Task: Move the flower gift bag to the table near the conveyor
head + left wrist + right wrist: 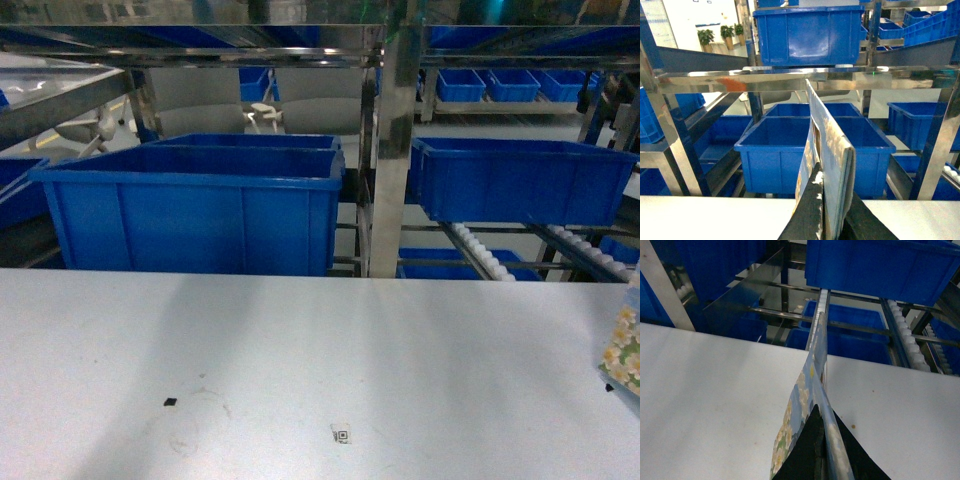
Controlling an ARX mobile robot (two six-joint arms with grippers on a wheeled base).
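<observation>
Grippers, left (832, 220) and right (824, 460), each clenched on a flower gift bag (812, 390) whose long axis points away toward the conveyor (905, 335), the right-hand bag over the table's (300, 350) far right edge

Bright, mostly neutral, clear; steel glare

1. The left hand (832, 220) has two black fingers (807, 215). They are flat and wide near the camera and get thin toward the tips.
2. The right hand (822, 455) looks the same, with black, smooth, pointed fingers (805, 455).
3. No cables, screws or marks can be seen.
</observation>
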